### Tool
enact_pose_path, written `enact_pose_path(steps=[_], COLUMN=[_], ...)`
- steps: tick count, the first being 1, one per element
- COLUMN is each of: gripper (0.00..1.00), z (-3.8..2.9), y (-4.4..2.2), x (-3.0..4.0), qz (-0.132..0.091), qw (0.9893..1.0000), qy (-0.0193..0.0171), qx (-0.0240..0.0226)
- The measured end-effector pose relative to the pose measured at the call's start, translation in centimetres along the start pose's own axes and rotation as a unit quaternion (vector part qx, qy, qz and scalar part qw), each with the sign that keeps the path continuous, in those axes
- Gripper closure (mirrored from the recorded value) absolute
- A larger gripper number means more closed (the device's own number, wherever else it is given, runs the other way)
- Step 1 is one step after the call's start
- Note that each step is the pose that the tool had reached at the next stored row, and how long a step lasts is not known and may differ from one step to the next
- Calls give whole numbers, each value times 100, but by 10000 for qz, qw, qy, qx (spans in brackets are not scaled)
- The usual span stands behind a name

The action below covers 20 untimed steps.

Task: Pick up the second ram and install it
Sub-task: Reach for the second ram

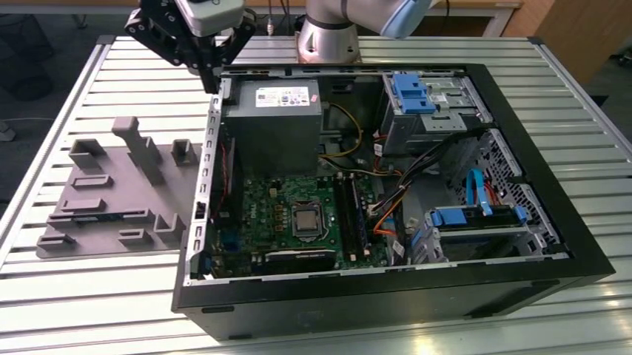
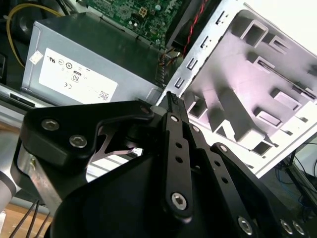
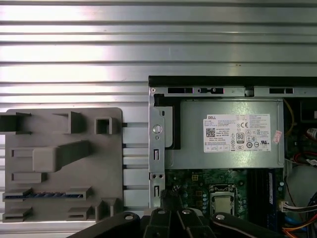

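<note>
Currently, your second ram (image 3: 44, 195) sits unpicked in the grey holder (image 3: 99, 163) at frame left; gripper (image 1: 210, 83) jaws are pressed together, empty.

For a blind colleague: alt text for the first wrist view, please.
A dark-blue memory stick sits in a grey holder tray on a slatted table, beside an open computer case with a grey power supply. The tool hangs over the case's wall.

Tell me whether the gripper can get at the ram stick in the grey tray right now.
Probably yes. The ram stick lies uncovered in a slot of the grey tray, outside the case, with nothing between it and the gripper.
</note>
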State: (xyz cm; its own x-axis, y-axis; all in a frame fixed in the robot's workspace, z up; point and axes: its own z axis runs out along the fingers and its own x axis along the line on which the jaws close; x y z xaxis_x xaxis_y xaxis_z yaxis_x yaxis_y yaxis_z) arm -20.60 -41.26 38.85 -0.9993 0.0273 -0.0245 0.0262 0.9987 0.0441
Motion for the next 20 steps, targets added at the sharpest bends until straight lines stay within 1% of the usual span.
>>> enact_pose_path(steps=[4,7,8,9,12,14,15,20], gripper=[89,89,89,89,89,89,89,89], z=[2,5,8,13,25,37,43,57], y=[-2,-4,-4,-4,-17,-24,-26,-39], x=[79,153,166,170,187,221,239,377], qz=[0,0,0,0,2,3,2,-34], qw=[10000,10000,10000,10000,10000,10000,9999,9999], qy=[0,0,2,9,46,89,103,106], qx=[0,0,-1,0,15,32,36,35])
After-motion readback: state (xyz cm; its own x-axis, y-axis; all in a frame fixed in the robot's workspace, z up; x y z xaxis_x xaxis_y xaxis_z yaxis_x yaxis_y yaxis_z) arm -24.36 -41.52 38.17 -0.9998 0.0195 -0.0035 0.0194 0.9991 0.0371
